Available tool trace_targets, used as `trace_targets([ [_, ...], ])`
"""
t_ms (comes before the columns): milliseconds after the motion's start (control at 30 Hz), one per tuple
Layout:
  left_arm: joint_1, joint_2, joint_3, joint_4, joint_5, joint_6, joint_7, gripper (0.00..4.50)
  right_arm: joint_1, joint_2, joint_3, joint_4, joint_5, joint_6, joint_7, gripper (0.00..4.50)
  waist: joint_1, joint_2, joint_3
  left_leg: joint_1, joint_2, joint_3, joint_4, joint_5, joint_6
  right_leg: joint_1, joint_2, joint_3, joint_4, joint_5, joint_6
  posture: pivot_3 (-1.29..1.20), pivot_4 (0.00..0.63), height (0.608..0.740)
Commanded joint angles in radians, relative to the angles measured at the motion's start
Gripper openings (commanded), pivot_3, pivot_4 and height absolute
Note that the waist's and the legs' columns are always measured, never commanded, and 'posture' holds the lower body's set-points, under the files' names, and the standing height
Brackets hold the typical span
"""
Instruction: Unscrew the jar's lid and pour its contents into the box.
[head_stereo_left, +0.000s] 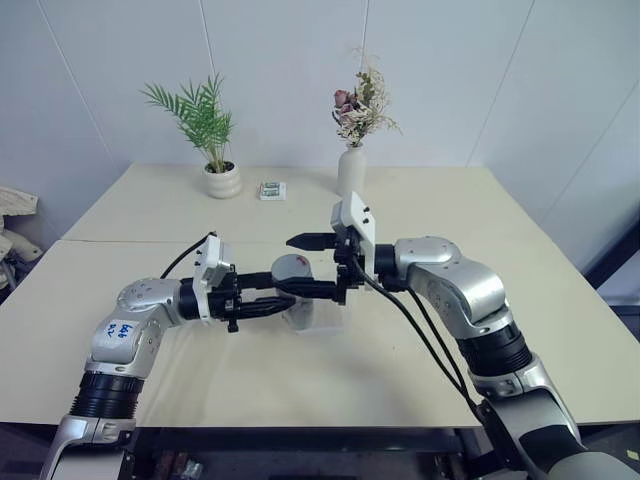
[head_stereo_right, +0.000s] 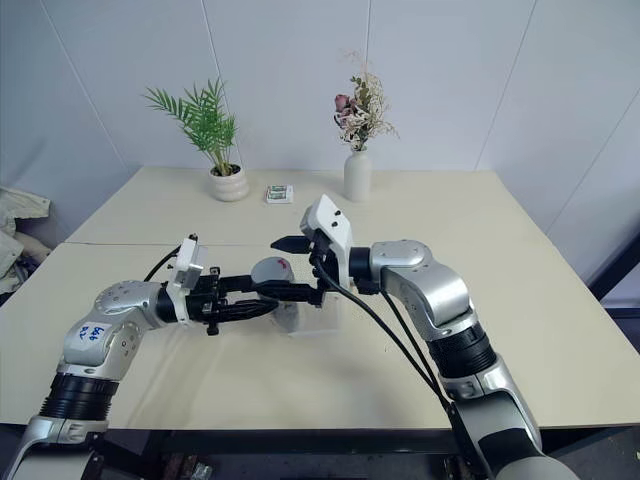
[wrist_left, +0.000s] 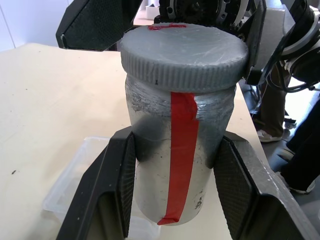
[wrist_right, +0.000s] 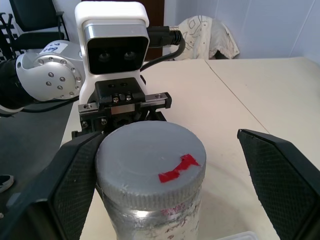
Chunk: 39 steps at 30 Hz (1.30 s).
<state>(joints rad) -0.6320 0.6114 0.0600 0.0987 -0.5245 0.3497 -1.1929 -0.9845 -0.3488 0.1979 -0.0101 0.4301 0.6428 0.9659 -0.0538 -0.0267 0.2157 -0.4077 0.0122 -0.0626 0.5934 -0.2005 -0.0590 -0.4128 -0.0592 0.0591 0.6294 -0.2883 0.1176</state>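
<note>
Above the box (wrist_left: 75, 185), the left gripper (wrist_left: 175, 200) clamps the upright jar (wrist_left: 175, 165) — its lid (wrist_right: 150, 155) sits between the right gripper's (wrist_right: 165, 170) wide-open, empty jaws.

Pale cream table (head_stereo_left: 480, 215) — two tops pushed together, seam running across the middle. At the far edge, by the wall: palm in a white pot (head_stereo_left: 222, 180), small patterned packet (head_stereo_left: 272, 190) just beside it, then a white vase (head_stereo_left: 351, 171) with dried flowers. Nearer the front, mid-table, the clear box (head_stereo_left: 312, 319) sits flat on the top — well apart from the far-edge row.
</note>
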Motion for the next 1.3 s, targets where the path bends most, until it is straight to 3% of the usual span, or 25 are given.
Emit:
trace_targets([
  [33, -0.021, 0.004, 0.014, -0.01, -0.011, -0.006, -0.01, 1.9, -0.025, -0.03, -0.049, 0.009, -0.004, -0.019, -0.003, 4.48, 0.0, 0.0, 0.0, 0.0, 0.0, 0.0, 0.0, 0.0, 0.0, 0.0, 0.0, 0.0, 0.0, 0.0, 0.0, 0.0, 0.15, 0.74],
  [933, -0.029, 0.004, 0.016, 0.007, -0.007, -0.016, -0.026, 1.9, 0.03, -0.216, -0.183, 0.103, 0.051, -0.007, 0.064, 4.48, 0.0, 0.0, 0.0, 0.0, 0.0, 0.001, 0.0, 0.0, 0.0, 0.0, 0.0, 0.0, -0.001, 0.0, 0.0, 0.0, 0.15, 0.74],
  [1300, -0.024, 0.008, 0.016, 0.001, -0.007, -0.008, -0.024, 1.9, 0.036, -0.125, -0.161, -0.13, 0.205, 0.138, 0.043, 4.48, 0.001, 0.0, 0.0, 0.0, 0.0, 0.001, 0.0, 0.0, 0.0, 0.0, 0.0, 0.0, 0.0, 0.0, 0.0, 0.0, 0.15, 0.74],
])
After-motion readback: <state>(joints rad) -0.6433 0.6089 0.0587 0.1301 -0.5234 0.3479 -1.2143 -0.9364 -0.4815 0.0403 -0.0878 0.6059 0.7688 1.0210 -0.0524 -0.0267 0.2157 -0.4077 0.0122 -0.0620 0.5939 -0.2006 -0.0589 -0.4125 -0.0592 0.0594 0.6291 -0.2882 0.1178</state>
